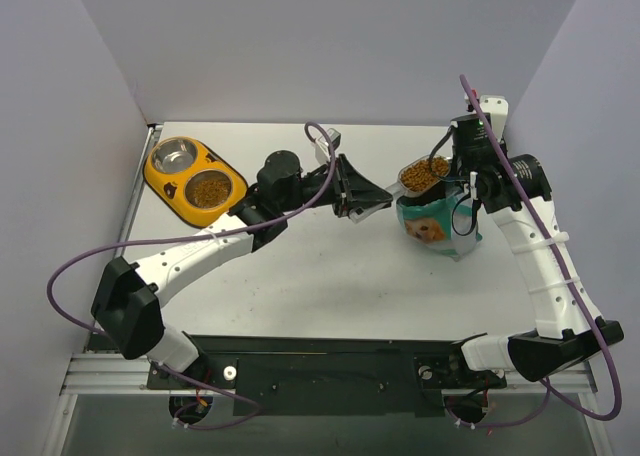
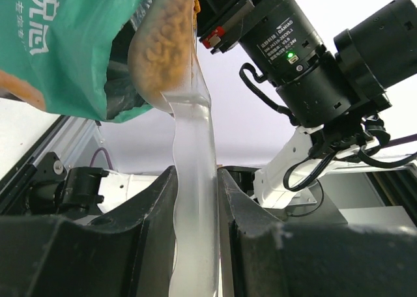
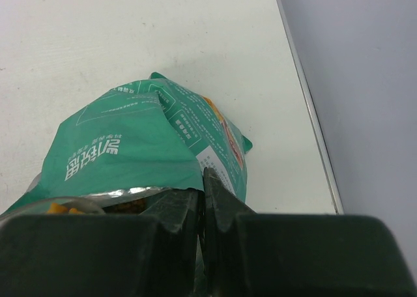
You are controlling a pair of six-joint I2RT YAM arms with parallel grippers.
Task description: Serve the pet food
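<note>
- At the right back of the counter (image 1: 330, 266), your left hand (image 1: 383, 198) is clenched on the handle of the scoop (image 1: 405, 186). The left wrist view shows the clear handle pinched between both fingers.
- The scoop's bowl is heaped with kibble (image 1: 424, 174). It is held up off the counter, right at the open top of the pouch (image 1: 437, 228).
- From the left wrist you see the kibble showing brown through the scoop's clear wall, just beside the pouch's green side.
- Your right hand (image 1: 468, 181) is clenched on the pouch's top edge, on the side away from your left hand. In the right wrist view the fingers are pressed together and the foil rim runs into them.
- The pouch stands upright on the counter, with its dog face turned toward the arm bases.
- More kibble fills the nearer bowl of the yellow feeder (image 1: 160, 181) at the left back. The bowl beside it shows bare steel.
- The feeder sits well apart from the pouch, and your left arm stretches across the counter between them.
</note>
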